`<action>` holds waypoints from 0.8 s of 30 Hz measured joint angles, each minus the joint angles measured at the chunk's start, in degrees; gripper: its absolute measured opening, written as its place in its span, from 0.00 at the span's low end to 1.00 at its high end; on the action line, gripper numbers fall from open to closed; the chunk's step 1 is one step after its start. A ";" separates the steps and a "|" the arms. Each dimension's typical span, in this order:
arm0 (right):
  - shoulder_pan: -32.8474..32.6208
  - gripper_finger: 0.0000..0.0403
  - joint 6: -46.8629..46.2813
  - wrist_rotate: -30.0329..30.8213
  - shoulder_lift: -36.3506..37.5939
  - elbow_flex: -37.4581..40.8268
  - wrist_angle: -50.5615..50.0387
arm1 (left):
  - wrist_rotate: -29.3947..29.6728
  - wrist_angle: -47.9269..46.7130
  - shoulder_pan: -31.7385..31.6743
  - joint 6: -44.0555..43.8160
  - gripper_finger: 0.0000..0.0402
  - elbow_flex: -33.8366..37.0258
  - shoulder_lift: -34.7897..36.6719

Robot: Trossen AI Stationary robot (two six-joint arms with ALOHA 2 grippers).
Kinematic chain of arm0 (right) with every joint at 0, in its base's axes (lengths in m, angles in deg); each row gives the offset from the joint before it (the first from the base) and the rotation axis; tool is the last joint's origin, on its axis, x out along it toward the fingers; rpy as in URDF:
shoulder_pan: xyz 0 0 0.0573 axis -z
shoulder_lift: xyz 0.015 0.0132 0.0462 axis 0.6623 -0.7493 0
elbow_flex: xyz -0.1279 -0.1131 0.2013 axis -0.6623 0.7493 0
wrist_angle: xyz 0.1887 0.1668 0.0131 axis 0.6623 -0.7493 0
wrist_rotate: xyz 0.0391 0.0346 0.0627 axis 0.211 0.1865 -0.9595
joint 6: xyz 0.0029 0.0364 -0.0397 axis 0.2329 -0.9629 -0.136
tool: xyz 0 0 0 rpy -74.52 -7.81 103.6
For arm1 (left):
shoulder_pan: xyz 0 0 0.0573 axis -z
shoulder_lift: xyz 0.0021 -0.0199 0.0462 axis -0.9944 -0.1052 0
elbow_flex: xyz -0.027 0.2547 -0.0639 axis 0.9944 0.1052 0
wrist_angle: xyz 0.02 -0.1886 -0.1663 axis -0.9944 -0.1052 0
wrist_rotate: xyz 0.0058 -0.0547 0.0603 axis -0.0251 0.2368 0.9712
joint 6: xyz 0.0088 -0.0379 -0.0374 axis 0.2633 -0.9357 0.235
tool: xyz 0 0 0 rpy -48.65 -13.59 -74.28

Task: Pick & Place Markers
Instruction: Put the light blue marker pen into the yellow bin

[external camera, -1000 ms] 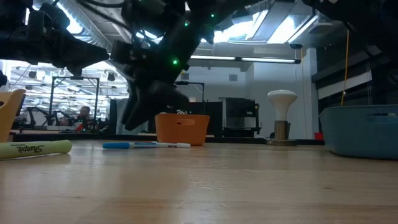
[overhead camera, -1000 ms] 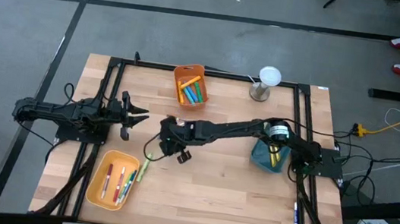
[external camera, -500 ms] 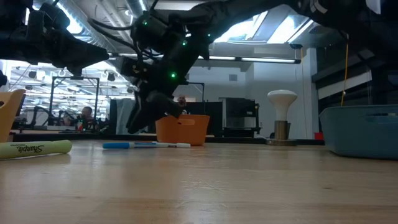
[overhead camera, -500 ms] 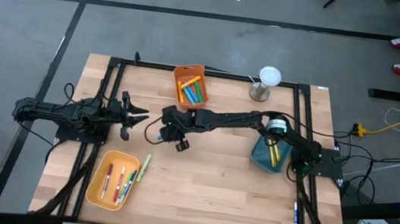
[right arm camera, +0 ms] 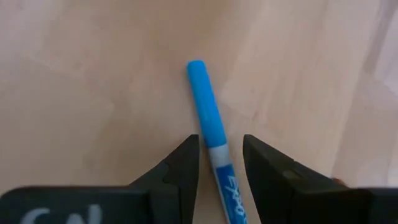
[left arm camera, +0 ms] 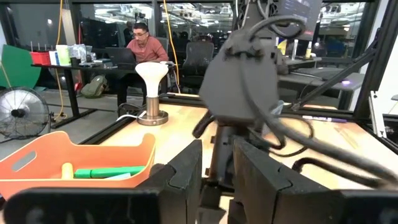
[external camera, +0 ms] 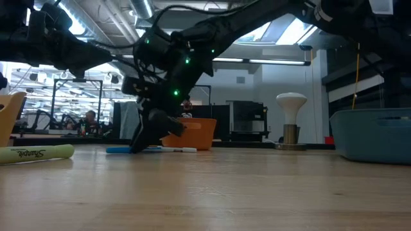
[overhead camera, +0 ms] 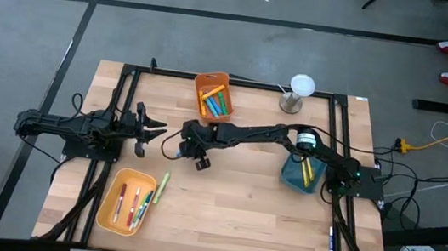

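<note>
A blue marker (right arm camera: 209, 118) lies flat on the wooden table, left of centre; in the low view this marker (external camera: 154, 149) lies in front of the orange bin. My right gripper (right arm camera: 219, 152) reaches down over it, open, with one finger on each side of the marker and a gap to both. From above, my right gripper (overhead camera: 182, 144) is seen left of centre. My left gripper (overhead camera: 157, 131) waits level at the table's left, open and holding nothing (left arm camera: 217, 171). A yellow-green marker (overhead camera: 162, 186) lies on the table beside the yellow bin.
An orange bin (overhead camera: 214, 95) with several markers stands at the far edge. A yellow bin (overhead camera: 125, 203) with markers sits near left, a teal bin (overhead camera: 297, 176) with a marker at the right. A white lamp-like stand (overhead camera: 298, 93) is far right.
My right gripper has gone toward the table's far edge and down, from above the bare wood to just over the blue marker, rolling a little. The marker has stayed where it was.
</note>
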 joint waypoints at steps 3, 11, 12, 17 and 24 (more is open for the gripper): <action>0.71 0.31 -1.81 -0.56 -0.16 -0.02 -0.27 | 0.00 0.00 -0.01 0.00 0.22 0.00 0.00; 2.09 0.24 -8.30 -7.17 -0.16 -0.09 -3.57 | 0.00 0.00 0.00 0.00 0.22 0.00 0.00; 2.09 0.22 -8.42 -7.39 -0.16 -0.13 -4.20 | 0.00 0.00 0.00 0.00 0.22 0.00 0.00; 1.36 0.09 -9.86 -7.20 -0.03 -0.17 -6.06 | 0.00 -0.02 0.00 0.00 0.23 0.00 0.00; -0.80 0.07 -10.51 -9.25 0.06 -0.17 -8.77 | 0.00 0.00 0.00 0.00 0.22 0.00 0.00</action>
